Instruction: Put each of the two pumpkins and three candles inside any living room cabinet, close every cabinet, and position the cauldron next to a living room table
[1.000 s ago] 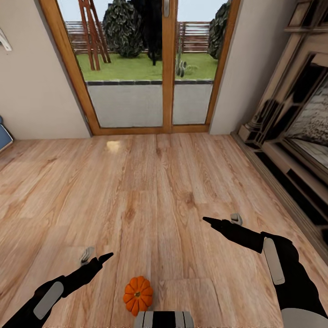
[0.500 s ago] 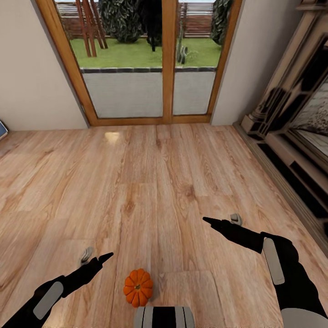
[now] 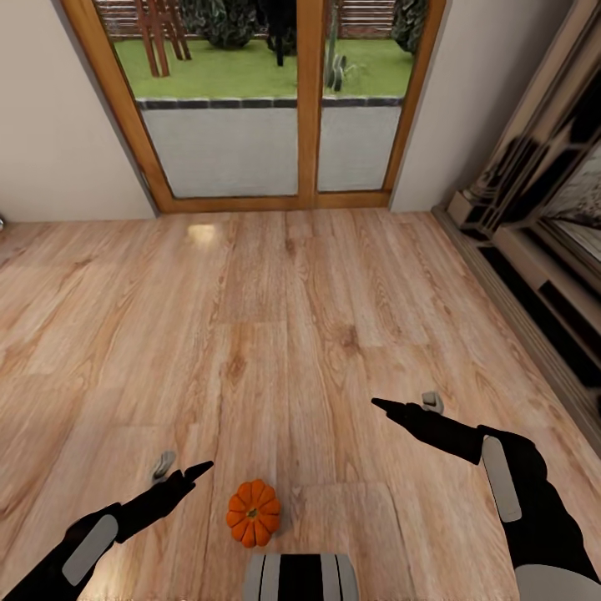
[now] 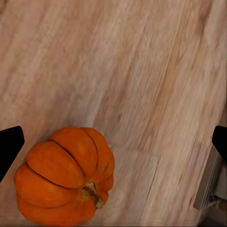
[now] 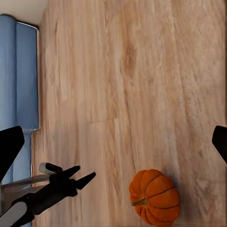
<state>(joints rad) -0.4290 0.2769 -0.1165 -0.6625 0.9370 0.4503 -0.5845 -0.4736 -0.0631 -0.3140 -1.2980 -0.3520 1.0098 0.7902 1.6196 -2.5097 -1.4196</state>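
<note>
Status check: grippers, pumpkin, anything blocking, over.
Left gripper open, empty, just left of pumpkin. Right gripper open, empty, farther off. Pumpkin on wood floor; nothing between it and left gripper.

Left wrist view: pumpkin cut off at frame's lower edge; floor blurred. Both fingers clipped by frame sides. Head view: dark fireplace cut by right edge.

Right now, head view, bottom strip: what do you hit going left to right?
left gripper → pumpkin on the wooden floor → right gripper → its arm at the right edge.
</note>
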